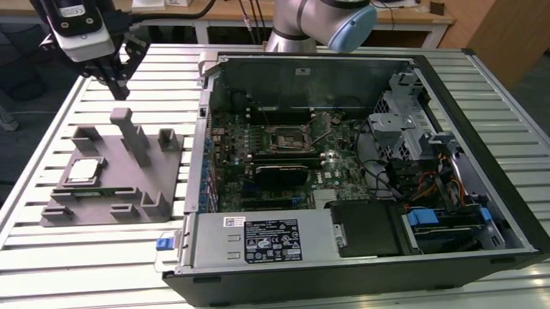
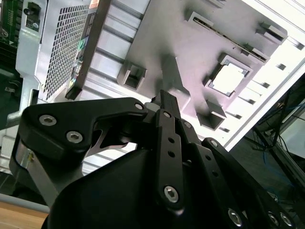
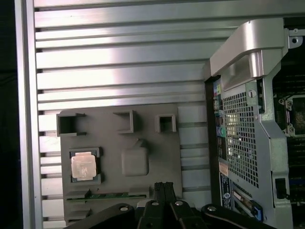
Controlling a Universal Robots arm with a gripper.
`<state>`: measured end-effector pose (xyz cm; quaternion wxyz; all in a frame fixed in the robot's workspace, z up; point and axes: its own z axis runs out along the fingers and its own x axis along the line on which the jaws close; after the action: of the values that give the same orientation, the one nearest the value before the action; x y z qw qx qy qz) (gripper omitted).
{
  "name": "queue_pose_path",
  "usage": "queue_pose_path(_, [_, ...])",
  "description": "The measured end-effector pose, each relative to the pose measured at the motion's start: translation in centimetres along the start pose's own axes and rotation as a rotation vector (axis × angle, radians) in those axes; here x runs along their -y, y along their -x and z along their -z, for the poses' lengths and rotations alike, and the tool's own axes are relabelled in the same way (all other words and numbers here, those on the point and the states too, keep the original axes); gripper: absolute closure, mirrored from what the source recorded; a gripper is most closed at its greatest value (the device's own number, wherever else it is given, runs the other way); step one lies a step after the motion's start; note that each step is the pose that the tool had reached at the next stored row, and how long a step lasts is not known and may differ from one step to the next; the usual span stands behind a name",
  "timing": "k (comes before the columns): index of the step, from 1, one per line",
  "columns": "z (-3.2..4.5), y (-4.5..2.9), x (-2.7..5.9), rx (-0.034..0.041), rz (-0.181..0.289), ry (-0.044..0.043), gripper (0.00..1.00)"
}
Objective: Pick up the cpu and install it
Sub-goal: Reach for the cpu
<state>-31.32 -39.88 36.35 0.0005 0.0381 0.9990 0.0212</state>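
Observation:
The cpu point(image 1: 84, 170) is a small silvery square lying flat in a pocket of the grey plastic fixture point(image 1: 120, 193), at the exterior view's left. In both wrist views the cpu point(image 2: 230, 78) point(image 3: 84, 165) sits in that pocket with nothing touching it. My gripper point(image 1: 120, 89) hangs above the fixture, well apart from the chip. Its black fingers point(image 3: 163, 187) are pressed together and hold nothing. The black square socket point(image 1: 284, 137) lies on the motherboard inside the open computer case point(image 1: 447, 77).
A green memory stick point(image 3: 109, 195) lies in a slot of the fixture next to the cpu. Upright posts point(image 1: 129, 132) rise from the fixture. The case's side wall point(image 1: 205, 129) stands between fixture and motherboard. The slatted metal table point(image 1: 94, 257) runs all around.

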Motion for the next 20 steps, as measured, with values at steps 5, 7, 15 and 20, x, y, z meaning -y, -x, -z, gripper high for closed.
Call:
queue_pose_path(5, [-0.08, -0.51, 0.04, -0.0019, 0.000, -0.0001, 0.89])
queue_pose_path(7, [-0.12, -0.76, 0.06, -0.0024, 0.000, -0.0001, 0.89])
queue_pose_path(15, [-0.21, -2.26, 0.18, -0.0034, 0.000, -0.0003, 0.89])
queue_pose_path(20, [-0.26, -3.55, 0.28, -0.0037, 0.000, -0.0003, 0.89])
